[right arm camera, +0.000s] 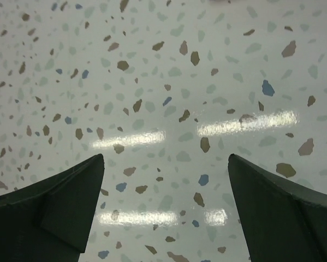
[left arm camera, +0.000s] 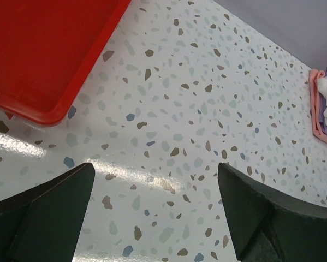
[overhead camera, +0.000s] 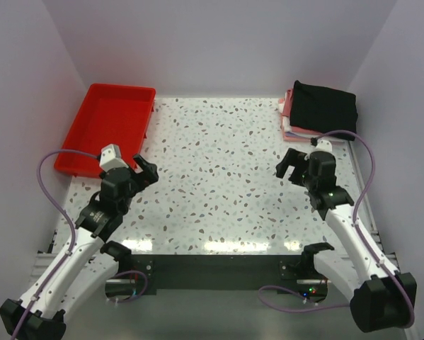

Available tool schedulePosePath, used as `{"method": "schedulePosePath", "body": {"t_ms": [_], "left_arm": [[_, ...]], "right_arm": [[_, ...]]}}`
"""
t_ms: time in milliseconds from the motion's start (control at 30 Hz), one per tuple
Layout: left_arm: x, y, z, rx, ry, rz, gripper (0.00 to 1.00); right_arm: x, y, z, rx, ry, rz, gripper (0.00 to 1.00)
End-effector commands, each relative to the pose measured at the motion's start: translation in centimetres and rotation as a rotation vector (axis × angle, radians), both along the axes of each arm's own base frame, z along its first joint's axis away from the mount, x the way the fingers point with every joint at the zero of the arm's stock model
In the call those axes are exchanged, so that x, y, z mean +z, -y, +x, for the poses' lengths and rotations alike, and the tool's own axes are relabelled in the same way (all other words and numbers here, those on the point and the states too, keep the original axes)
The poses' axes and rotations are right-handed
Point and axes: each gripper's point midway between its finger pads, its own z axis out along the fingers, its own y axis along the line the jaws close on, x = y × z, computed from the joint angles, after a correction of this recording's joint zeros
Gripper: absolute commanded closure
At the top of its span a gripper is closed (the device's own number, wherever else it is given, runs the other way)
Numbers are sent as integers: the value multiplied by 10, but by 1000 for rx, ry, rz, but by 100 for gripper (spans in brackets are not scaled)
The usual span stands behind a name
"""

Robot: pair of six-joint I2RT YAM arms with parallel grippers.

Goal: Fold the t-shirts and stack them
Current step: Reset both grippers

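Observation:
Folded t-shirts lie in a stack [overhead camera: 318,113] at the table's far right corner, a black one [overhead camera: 326,105] on top and pink and white layers under it. The left wrist view catches the stack's pink and white edges [left arm camera: 324,106] at its right border. My left gripper [overhead camera: 146,171] hovers open over the speckled table near the red tray, with nothing between its fingers [left arm camera: 54,213]. My right gripper [overhead camera: 291,165] is open too, just in front of the stack, and only bare tabletop shows between its fingers [right arm camera: 278,213].
A red plastic tray [overhead camera: 91,138] sits at the far left corner, and its rim [left arm camera: 70,98] shows in the left wrist view. White walls close in the table at the back and on both sides. Purple cables loop from both arms.

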Motion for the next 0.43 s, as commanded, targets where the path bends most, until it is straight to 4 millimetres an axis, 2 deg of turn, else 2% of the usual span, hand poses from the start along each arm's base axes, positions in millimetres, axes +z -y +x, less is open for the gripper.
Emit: {"method": "schedulePosePath", "body": {"t_ms": [0, 167, 400], "left_arm": [[15, 3, 6, -4, 70, -38, 0], [11, 1, 4, 7, 52, -37, 0], [20, 1, 1, 3, 64, -47, 0]], "right_arm": [[46, 4, 7, -16, 180, 11, 1], [47, 10, -1, -49, 200, 4, 1], [53, 13, -1, -61, 223, 6, 1]]}}
